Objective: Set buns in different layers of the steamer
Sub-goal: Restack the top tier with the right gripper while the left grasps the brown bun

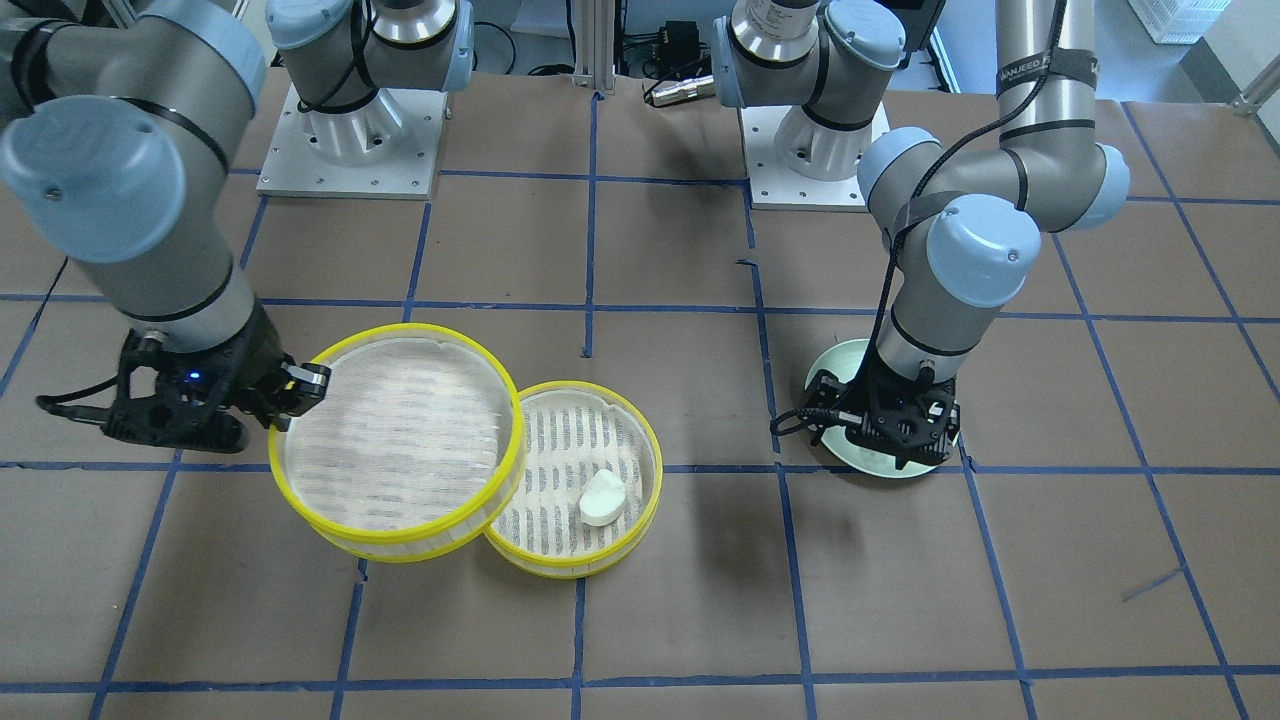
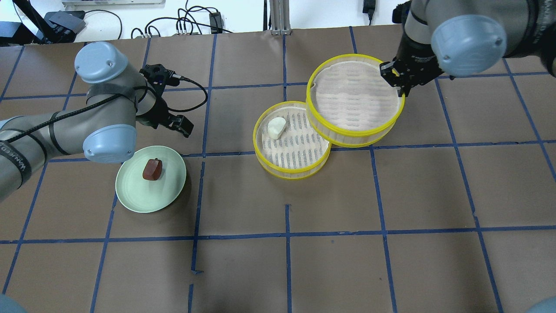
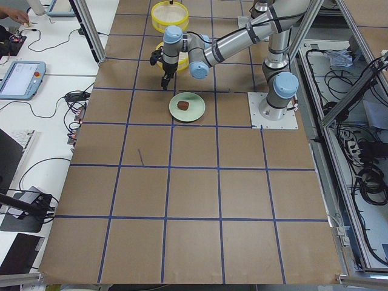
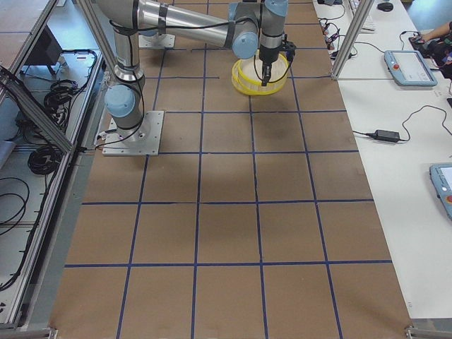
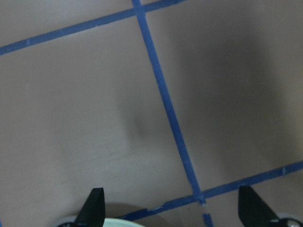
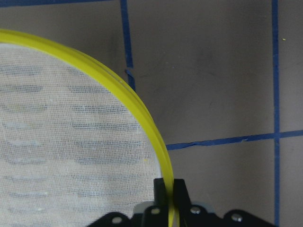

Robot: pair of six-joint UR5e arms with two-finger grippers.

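My right gripper (image 2: 397, 80) is shut on the yellow rim of the upper steamer tray (image 2: 352, 140) and holds it tilted, overlapping the right edge of the lower tray (image 2: 291, 175). The right wrist view shows its fingers (image 6: 163, 196) pinching the rim. The white bun (image 2: 276, 128) lies in the lower tray, uncovered. The dark reddish-brown bun (image 2: 152, 169) lies on the pale green plate (image 2: 130, 195). My left gripper (image 2: 182, 126) is open and empty, just past the plate's far right edge; its fingertips (image 5: 94, 203) stand wide apart.
The table is brown paper with a blue tape grid. Both arm bases (image 1: 345, 150) stand at the table's robot side. Cables (image 2: 191, 26) lie beyond the far edge. The trays sit near the table's middle, the plate to their left.
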